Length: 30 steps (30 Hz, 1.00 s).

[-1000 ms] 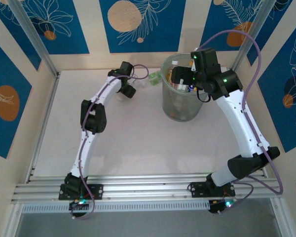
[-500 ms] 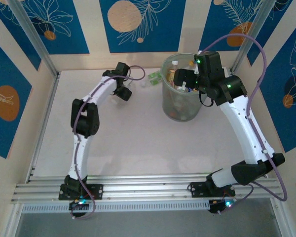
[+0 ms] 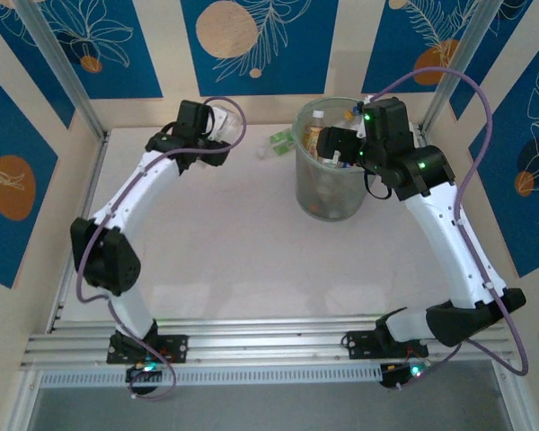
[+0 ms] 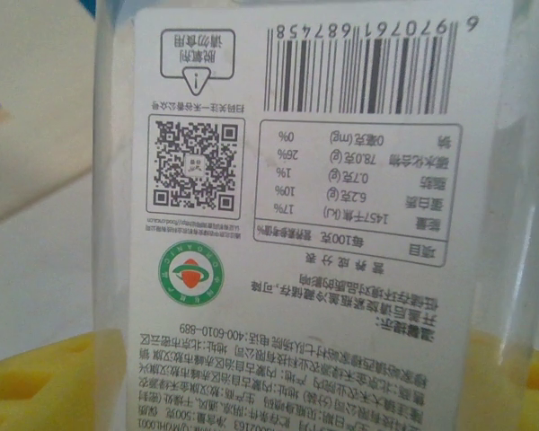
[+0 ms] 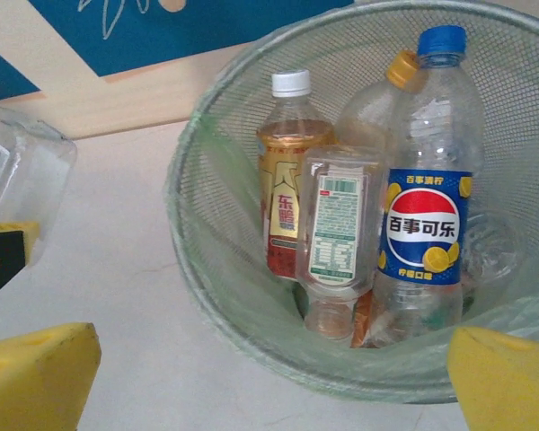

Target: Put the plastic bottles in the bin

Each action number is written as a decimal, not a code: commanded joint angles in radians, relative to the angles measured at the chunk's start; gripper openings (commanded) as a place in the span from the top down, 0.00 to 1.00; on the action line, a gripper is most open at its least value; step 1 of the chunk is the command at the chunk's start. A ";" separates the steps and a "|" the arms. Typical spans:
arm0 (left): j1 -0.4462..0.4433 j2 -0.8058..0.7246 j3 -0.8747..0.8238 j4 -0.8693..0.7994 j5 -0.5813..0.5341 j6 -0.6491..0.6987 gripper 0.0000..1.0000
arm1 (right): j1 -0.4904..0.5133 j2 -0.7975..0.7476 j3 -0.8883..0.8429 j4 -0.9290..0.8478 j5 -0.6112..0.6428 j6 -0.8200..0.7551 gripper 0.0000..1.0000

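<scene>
The left gripper (image 3: 211, 124), at the far left of the table, is partly closed, its yellow pads (image 4: 45, 382) clamping one clear bottle (image 4: 296, 224) with a white label. The right gripper (image 5: 271, 382) is spread wide and empty, over the near rim of the single bin (image 5: 190, 224) at far centre. Four bottles show inside: white-capped (image 5: 287, 180), upside-down (image 5: 334, 233), yellow-capped (image 5: 377, 99) and blue-capped (image 5: 427, 224). One green-labelled bottle (image 3: 281, 138) lies just left of the bin.
</scene>
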 commanded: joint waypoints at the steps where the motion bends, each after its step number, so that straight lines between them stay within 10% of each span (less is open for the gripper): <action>1: -0.055 -0.087 -0.049 0.137 0.020 0.045 0.31 | 0.009 -0.033 0.009 0.028 -0.057 0.020 0.01; 13: -0.266 -0.152 0.028 0.331 0.089 0.145 0.31 | 0.065 -0.232 -0.073 0.154 -0.067 0.001 0.01; 30: -0.511 0.326 0.633 0.161 -0.001 0.324 0.30 | 0.073 -0.668 -0.331 0.415 0.042 -0.117 0.01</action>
